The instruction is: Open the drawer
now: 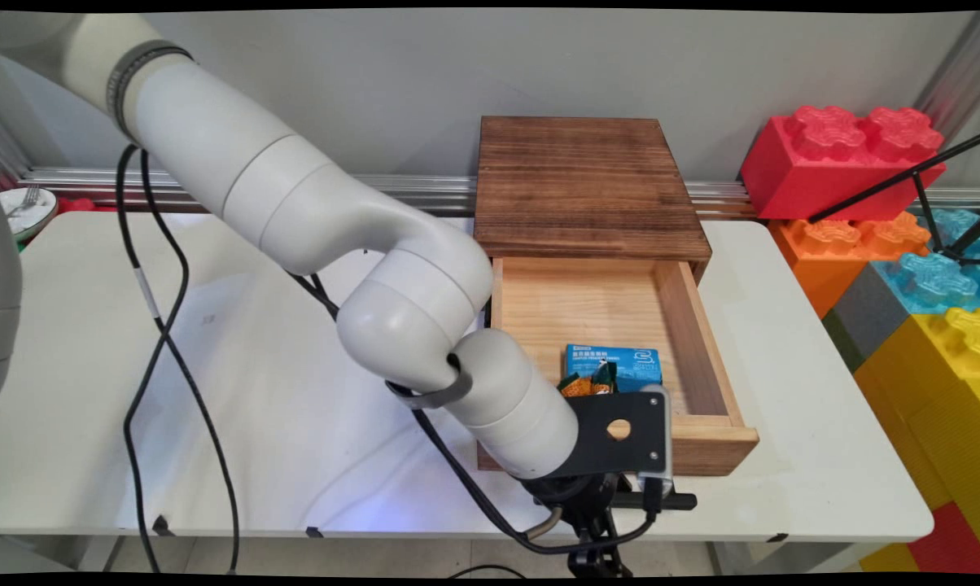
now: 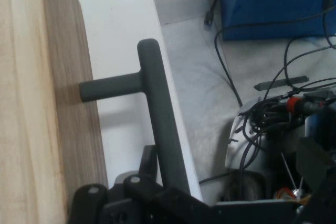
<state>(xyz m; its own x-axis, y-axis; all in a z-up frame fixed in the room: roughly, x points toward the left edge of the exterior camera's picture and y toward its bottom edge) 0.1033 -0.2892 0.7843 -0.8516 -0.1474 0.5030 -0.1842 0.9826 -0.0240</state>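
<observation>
Drawer handle in the gripper's reach, drawer standing open

Gripper (image 1: pixel 596 537) sat at the table's near edge, just in front of the wooden drawer (image 1: pixel 620 309), which stood pulled well out of its dark-topped wooden cabinet (image 1: pixel 584 183). In the hand view the dark grey handle (image 2: pixel 157 114) — a T-shaped bar on a short stem fixed to the drawer front (image 2: pixel 31 103) — ran straight down into the gripper's black linkage at the bottom of the picture. Whether the fingers were clamped on the bar or merely beside it, I could not tell; the fingertips were hidden behind the bar and the linkage.

Inside the drawer, near its front wall, lay a small blue packet (image 1: pixel 616 364) with an orange-and-green wrapper (image 1: pixel 584 384) touching it on the left. Both rested flat on the drawer floor, partly hidden by the black bracket on the wrist.

By the look of it, the drawer was light softwood that would slide stiffly on plain wood — rigid, not fragile. The handle looked hard and smooth, perhaps a little slippery, and the bar on either side of the stem was the natural place to take hold. The packet seemed light and thin.

White table (image 1: pixel 213 366) carried the cabinet; big toy bricks (image 1: pixel 844 155) were stacked off to the right.
</observation>
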